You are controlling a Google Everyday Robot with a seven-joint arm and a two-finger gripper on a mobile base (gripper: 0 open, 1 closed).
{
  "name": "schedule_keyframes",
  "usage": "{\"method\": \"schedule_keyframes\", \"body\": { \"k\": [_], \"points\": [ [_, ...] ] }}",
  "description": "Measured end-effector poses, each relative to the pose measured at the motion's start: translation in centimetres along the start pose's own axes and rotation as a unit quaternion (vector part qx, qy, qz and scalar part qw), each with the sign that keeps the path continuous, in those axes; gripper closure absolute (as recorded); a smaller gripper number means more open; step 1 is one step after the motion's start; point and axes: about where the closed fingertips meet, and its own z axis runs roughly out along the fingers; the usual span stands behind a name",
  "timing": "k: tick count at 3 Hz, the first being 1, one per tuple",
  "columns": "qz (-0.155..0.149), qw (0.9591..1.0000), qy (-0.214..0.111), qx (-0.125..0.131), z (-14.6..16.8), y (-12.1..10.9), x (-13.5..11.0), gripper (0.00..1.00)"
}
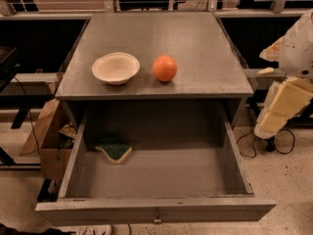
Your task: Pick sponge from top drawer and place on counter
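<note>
The sponge [114,150], dark green face over yellow foam, lies flat on the floor of the open top drawer [156,208], at its back left. The drawer is pulled fully out, with its small knob at the front centre. The counter [195,48] is the grey tabletop above it. My gripper [282,107], cream and white, hangs at the right edge of the view. It is outside the drawer, to the right of the cabinet and far from the sponge, and holds nothing that I can see.
A white bowl [116,67] and an orange [165,68] stand on the counter's front half. A cardboard box [45,136] sits on the floor left of the cabinet. Cables [254,143] lie on the floor at the right.
</note>
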Motion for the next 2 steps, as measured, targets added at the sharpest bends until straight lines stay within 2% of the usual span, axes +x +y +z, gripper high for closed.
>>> {"method": "schedule_keyframes", "body": {
  "k": [1,2],
  "points": [
    [0.050,0.9973,-0.049,-0.024,3.4,1.2,-2.1,0.00],
    [0.129,0.9809,-0.132,-0.061,7.8,3.0,-6.2,0.00]
  ]
}}
